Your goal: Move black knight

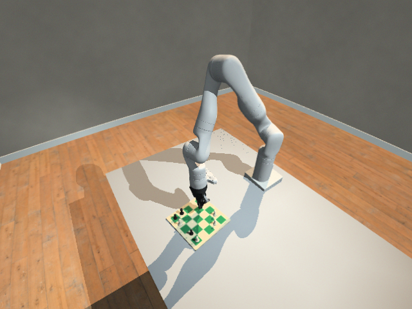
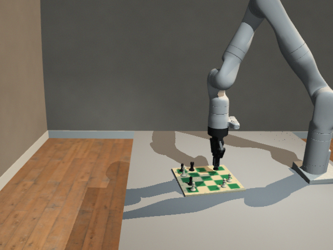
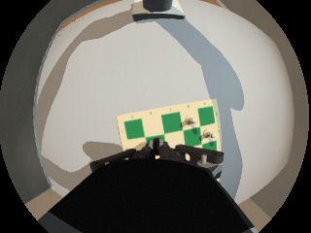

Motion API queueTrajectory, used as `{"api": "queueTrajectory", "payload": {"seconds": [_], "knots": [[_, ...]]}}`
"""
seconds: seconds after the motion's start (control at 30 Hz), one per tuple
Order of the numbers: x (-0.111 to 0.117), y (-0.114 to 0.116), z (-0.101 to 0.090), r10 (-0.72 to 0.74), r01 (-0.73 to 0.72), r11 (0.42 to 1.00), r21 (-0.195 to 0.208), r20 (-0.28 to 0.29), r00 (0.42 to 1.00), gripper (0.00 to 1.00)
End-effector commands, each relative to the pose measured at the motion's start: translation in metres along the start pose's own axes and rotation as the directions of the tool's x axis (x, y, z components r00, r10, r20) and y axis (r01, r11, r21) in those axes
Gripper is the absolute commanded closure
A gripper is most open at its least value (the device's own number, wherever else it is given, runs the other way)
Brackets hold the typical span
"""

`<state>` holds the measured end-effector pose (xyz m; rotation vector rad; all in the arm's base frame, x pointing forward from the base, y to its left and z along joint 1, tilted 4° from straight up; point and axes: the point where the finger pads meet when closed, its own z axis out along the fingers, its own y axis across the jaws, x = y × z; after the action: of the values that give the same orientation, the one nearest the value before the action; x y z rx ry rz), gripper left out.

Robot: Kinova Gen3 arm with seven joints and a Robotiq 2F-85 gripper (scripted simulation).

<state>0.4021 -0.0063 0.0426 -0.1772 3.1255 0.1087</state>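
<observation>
A small green-and-cream chessboard (image 1: pixel 222 224) (image 2: pixel 239 188) (image 3: pixel 126 120) lies on the grey mat. My gripper (image 1: pixel 201 203) (image 2: pixel 216 166) (image 3: pixel 156 145) points straight down over a square on the board's far edge and is shut on the black knight (image 2: pixel 216 168), a small dark piece mostly hidden between the fingers. The piece's base is at or just above the board; I cannot tell if it touches. In the wrist view the gripper body blocks the lower half and the knight is barely visible.
Other black pieces (image 1: pixel 181 211) (image 2: pixel 191 166) (image 2: pixel 190 180) and white pawns (image 1: pixel 197 238) (image 2: pixel 223 183) (image 2: pixel 229 177) stand on the board, left and right of the gripper. The arm's base (image 1: pixel 263 179) (image 2: pixel 313 172) stands on the mat behind the board. Wooden floor surrounds the mat.
</observation>
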Motion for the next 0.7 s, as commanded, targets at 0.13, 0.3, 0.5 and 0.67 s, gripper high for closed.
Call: {"api": "queueTrajectory", "payload": {"seconds": [0.13, 0.3, 0.5, 0.67], "knots": [[-0.005, -0.004, -0.033, 0.007, -0.007, 1.0, 0.007, 0.022, 1.0, 1.0], [-0.005, -0.004, -0.062, 0.007, -0.007, 1.0, 0.007, 0.022, 1.0, 1.0], [-0.004, -0.004, -0.081, 0.007, -0.007, 1.0, 0.007, 0.022, 1.0, 1.0], [-0.004, -0.004, -0.082, 0.007, -0.007, 1.0, 0.007, 0.022, 1.0, 1.0]]}}
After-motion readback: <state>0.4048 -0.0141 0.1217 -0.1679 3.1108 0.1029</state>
